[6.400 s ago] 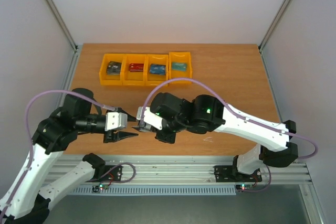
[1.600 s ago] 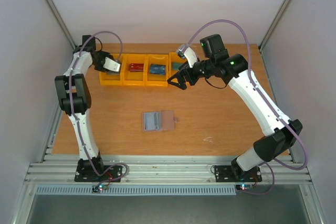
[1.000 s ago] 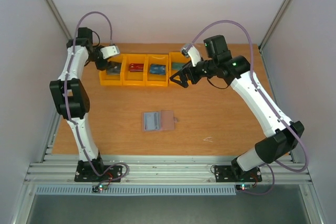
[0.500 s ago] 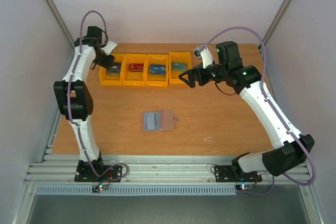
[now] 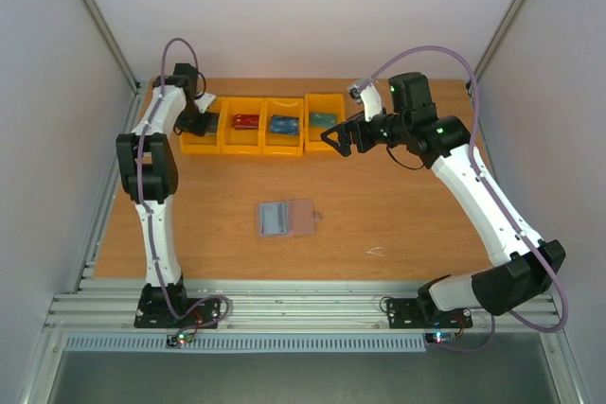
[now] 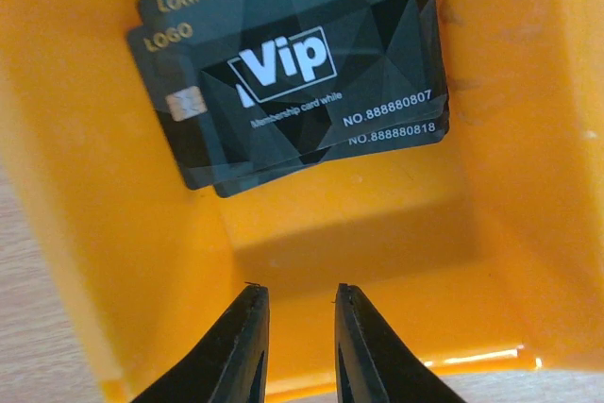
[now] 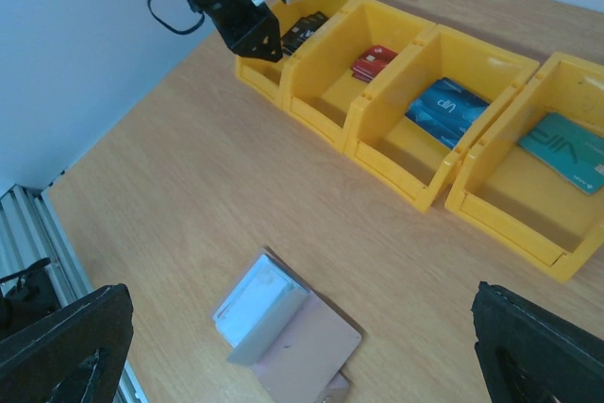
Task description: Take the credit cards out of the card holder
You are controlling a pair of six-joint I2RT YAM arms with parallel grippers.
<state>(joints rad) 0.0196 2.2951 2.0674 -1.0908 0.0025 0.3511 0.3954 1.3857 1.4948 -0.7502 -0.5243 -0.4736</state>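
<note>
The card holder [image 5: 287, 218] lies open on the table's middle, its pinkish flap [image 7: 316, 356] beside a pale whitish card [image 7: 257, 301] in its blue-grey half. Black VIP credit cards [image 6: 302, 73] lie stacked in the leftmost orange bin [image 6: 528, 186]. My left gripper [image 6: 294, 292] hangs inside that bin just short of the stack, jaws a narrow gap apart with nothing between them. My right gripper [image 5: 337, 138] hovers wide open and empty in front of the rightmost bin [image 5: 325, 146]. Its fingers [image 7: 66, 346] frame the holder from above.
Three more orange bins along the back hold red cards [image 5: 246, 121], blue cards [image 5: 283, 124] and teal cards [image 5: 323, 119]. A small white scrap [image 5: 376, 253] lies on the table at front right. Grey walls close in both sides.
My left wrist swung down into the leftmost bin and its jaws narrowed. The right arm drew to the right, toward the bins, then held still. The card holder has not moved.
</note>
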